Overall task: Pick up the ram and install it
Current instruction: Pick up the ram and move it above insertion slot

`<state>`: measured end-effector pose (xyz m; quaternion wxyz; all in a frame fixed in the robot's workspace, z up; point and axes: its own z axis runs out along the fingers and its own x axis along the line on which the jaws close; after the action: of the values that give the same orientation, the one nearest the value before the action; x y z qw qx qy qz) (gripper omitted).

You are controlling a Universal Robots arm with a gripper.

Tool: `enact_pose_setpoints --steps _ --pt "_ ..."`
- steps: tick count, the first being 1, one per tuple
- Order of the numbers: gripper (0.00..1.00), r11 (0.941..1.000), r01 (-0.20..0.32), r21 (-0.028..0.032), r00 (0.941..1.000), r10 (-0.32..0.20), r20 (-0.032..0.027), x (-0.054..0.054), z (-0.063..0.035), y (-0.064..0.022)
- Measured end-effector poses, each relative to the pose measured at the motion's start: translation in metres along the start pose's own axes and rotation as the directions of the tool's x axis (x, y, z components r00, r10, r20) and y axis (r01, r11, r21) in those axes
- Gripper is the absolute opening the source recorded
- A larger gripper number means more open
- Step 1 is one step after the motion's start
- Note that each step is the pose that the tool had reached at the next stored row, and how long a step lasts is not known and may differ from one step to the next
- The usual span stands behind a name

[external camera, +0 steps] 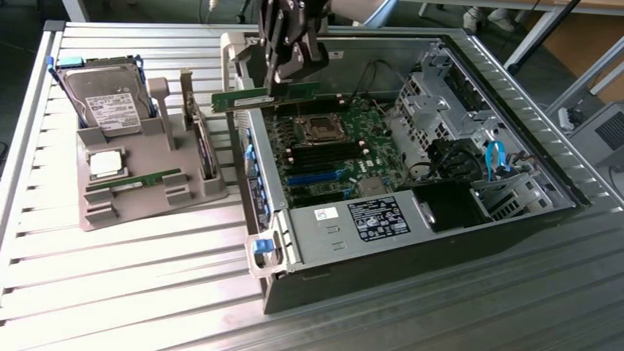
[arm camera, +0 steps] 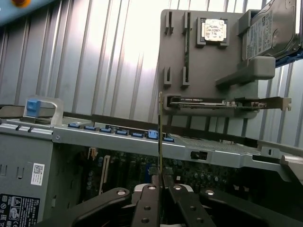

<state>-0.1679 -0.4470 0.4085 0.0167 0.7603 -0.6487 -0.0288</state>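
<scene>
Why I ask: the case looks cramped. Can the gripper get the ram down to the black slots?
Probably yes: the gripper, jaws shut on the ram, hangs over the open case, and nothing seems to stand between it and the slots.

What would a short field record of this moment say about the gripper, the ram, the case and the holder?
gripper: gripper shut on the ram, above the open case
ram: ram green stick, held on edge in the air, in no slot
case: computer case lying open, motherboard exposed
holder: grey holder at the exterior view's left of the case, carrying a hard drive, a processor chip and a second green stick
task state: ram picked up, not yet installed
</scene>
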Motion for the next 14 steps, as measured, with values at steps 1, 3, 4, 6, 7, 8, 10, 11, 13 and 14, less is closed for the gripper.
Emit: enact_pose_setpoints --steps 1,3,4,6,7,8,10,11,13,14 --pt "0.11 1.0000 0.000 -0.0001 1.0000 0.000 0.0000 0.000 -0.0001 -0.0009" --pt "0.11 1.0000 0.000 -0.0005 1.0000 0.000 0.0000 0.000 -0.0002 -0.0026" --pt "0.11 1.0000 0.000 -0.0005 1.0000 0.000 0.0001 0.001 -0.0002 -0.0033" --pt "0.11 1.0000 0.000 -0.0011 1.0000 0.000 0.0001 0.001 -0.0004 -0.0060" --pt "0.11 1.0000 0.000 -0.0014 1.0000 0.000 0.0002 0.001 -0.0005 -0.0075" --pt "0.11 1.0000 0.000 -0.0017 1.0000 0.000 0.0002 0.001 -0.0006 -0.0092" --pt "0.11 1.0000 0.000 -0.0021 1.0000 0.000 0.0003 0.002 -0.0008 -0.0113" --pt "0.11 1.0000 0.000 -0.0022 1.0000 0.000 0.0003 0.002 -0.0008 -0.0124" --pt "0.11 1.0000 0.000 -0.0025 1.0000 0.000 0.0004 0.002 -0.0010 -0.0145" --pt "0.11 1.0000 0.000 -0.0027 1.0000 0.000 0.0004 0.003 -0.0011 -0.0160"
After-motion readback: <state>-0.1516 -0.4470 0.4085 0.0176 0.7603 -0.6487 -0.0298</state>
